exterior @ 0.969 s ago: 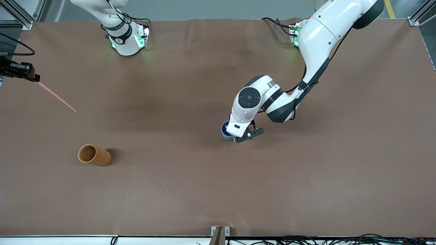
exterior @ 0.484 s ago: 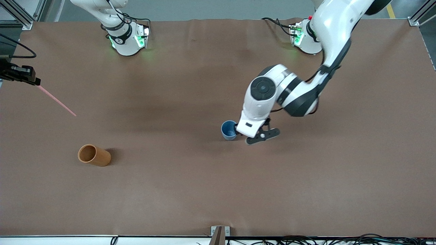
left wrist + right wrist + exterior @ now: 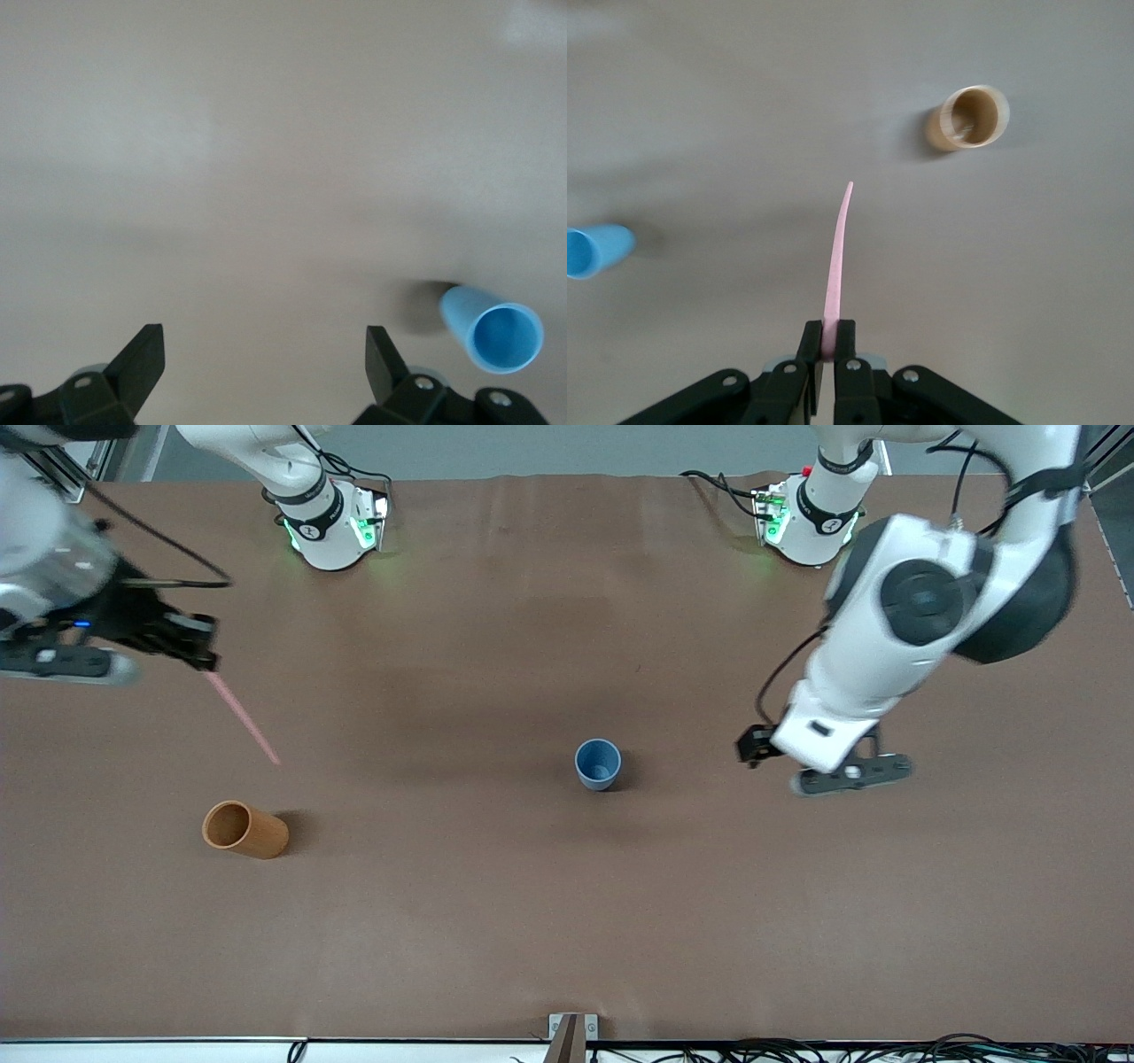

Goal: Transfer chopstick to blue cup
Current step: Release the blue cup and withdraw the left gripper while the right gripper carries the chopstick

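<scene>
Gripping one chopstick, right end effector; left end effector released; two cups.

Blue cup upright mid-table

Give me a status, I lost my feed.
Right gripper shut on chopstick, up over its end of the table. Left gripper open, empty, clear of blue cup. Blue cup upright, nothing blocking it.

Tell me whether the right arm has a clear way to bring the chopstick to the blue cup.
Probably yes. The right gripper is shut on the chopstick, the blue cup stands upright alone, and the open left gripper is off toward the left arm's end.
</scene>
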